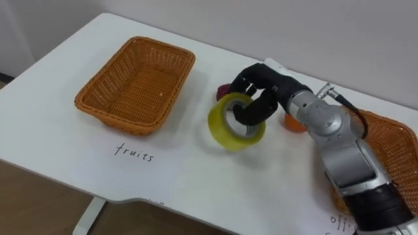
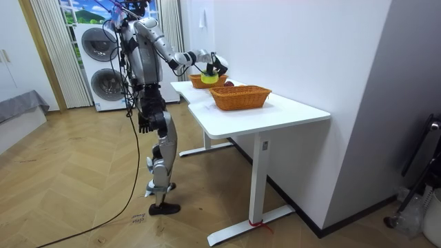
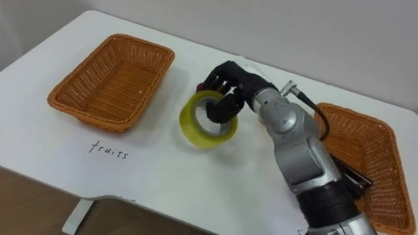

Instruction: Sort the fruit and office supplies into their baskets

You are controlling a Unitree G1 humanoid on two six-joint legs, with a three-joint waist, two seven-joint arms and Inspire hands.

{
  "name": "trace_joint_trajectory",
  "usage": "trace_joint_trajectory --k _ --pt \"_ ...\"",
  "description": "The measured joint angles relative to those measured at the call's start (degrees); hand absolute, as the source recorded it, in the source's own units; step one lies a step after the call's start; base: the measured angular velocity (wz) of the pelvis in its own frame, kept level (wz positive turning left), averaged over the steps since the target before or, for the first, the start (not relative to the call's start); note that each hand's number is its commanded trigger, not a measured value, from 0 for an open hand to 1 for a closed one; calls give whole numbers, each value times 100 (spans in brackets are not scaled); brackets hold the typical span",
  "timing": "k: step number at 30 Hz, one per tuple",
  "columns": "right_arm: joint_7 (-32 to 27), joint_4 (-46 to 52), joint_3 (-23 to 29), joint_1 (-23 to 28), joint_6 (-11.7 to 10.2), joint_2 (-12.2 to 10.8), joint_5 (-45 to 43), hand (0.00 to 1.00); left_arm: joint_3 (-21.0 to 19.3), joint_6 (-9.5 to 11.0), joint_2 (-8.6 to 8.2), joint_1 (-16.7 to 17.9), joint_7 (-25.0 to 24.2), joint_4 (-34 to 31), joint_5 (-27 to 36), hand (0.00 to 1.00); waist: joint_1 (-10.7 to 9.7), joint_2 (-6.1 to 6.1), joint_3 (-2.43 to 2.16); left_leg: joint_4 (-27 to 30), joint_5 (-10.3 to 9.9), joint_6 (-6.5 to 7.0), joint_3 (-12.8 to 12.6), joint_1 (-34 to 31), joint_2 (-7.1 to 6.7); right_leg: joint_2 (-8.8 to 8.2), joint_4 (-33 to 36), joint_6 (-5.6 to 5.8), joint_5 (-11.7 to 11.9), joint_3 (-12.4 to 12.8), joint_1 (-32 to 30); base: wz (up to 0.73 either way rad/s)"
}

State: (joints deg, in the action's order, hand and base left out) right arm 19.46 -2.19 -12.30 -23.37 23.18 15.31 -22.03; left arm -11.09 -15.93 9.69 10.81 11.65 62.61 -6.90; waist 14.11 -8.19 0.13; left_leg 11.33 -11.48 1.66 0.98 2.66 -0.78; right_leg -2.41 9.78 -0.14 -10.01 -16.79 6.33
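While clutching tape roll [image 1: 222,132] through its core in right hand [image 1: 266,86] over the table [image 1: 183,176]: swing rightward to right-edge basket [image 1: 393,140].

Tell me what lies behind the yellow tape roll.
The right hand, its fingers curled through the tape roll. Behind it a dark red fruit peeks out, mostly covered by the hand; an orange object is half hidden by the wrist.

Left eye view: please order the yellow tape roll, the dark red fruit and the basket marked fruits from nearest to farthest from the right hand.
1. The yellow tape roll, held in the right hand itself.
2. The dark red fruit, just left of the hand.
3. The basket marked fruits, farther left.
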Motion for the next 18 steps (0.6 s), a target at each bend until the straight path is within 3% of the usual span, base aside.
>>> trace_joint_trajectory --k 8,18 --pt "-65 181 174 0 2 113 76 100 -19 -28 2 158 -2 -101 -4 0 -236 13 -40 1 1 2 -68 24 3 7 3 -1 1 100 -11 -5" --pt "-362 350 732 0 2 115 207 100 -116 -19 2 322 -86 -357 -1 0 -462 229 -34 -6 0 4 -59 104 3 -36 22 1 1 89 48 -2"
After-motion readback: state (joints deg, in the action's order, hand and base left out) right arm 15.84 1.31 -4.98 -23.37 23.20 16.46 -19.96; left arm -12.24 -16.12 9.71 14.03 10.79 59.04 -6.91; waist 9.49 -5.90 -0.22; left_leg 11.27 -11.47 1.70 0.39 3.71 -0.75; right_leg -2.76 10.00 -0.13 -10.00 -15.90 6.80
